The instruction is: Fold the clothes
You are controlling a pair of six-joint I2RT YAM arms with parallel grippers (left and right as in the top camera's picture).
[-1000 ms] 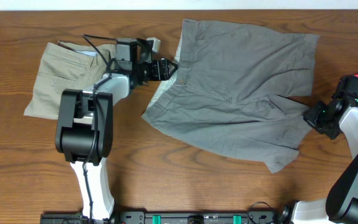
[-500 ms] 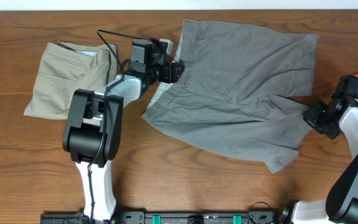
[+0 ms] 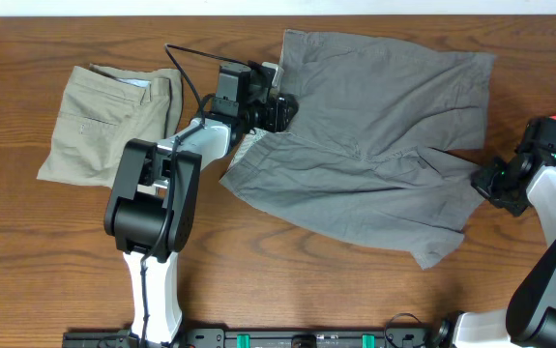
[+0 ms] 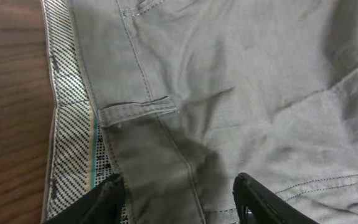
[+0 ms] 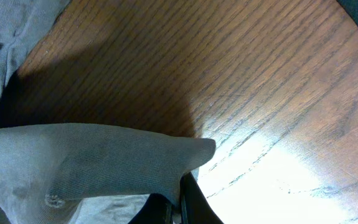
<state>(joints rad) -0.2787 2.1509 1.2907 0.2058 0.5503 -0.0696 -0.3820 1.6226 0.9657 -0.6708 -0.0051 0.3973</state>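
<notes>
The grey shorts (image 3: 384, 126) are matt, wrinkled woven cloth. The surface (image 3: 287, 280) is grained wood with a slight sheen.

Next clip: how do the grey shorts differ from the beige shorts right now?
Colour: the grey shorts are medium grey, while the beige shorts are tan.
Pose: the grey shorts lie spread out and wrinkled, while the beige shorts look folded into a compact block.
Handling: the right tool pinches a leg edge of the grey shorts and the open left tool is over their waistband. No tool touches the beige shorts.
Both lie on the wooden table.
</notes>
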